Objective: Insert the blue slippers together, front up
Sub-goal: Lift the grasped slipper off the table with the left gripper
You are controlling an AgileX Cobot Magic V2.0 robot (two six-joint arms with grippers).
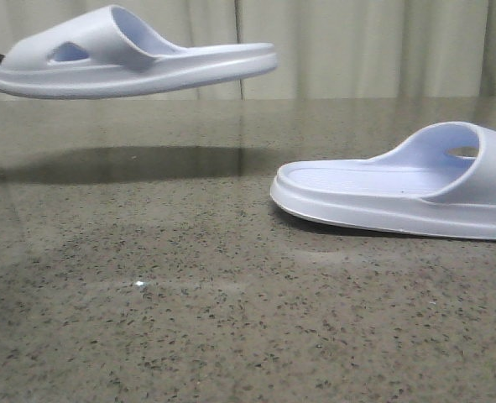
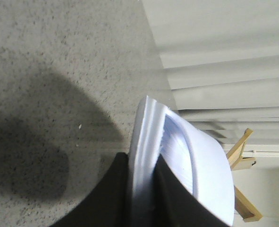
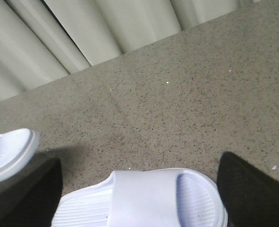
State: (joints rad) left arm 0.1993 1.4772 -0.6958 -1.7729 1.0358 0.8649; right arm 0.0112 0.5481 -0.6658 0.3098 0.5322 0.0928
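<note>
Blue slippers, two of them, sit apart over a speckled grey-brown stone table point(image 1: 189, 336). One slipper point(image 1: 130, 59) hangs in the air above the table, roughly level, its strap toward the left side of the front view and a dark shadow spread on the stone beneath it. The left gripper point(image 2: 144, 189) is clenched on this raised slipper point(image 2: 177, 161): in the left wrist view its two dark fingers point(image 2: 106, 194) press on either side of the sole's edge. The other slipper point(image 1: 407, 189) lies flat on the table, sole down, to the right of the raised one and lower, with its ribbed footbed facing up. The right gripper point(image 3: 139, 189) hangs over this resting slipper point(image 3: 144, 198) with its black fingers point(image 3: 252, 189) spread wide on either side, clear of the foam, holding nothing. Behind the table, pale pleated curtains point(image 1: 357, 46) fill the back of the room. In the left wrist view a light wooden frame point(image 2: 240, 156) shows beyond the raised slipper, against the curtains. The stone surface is glossy enough to carry faint reflections near the raised slipper's shadow.
</note>
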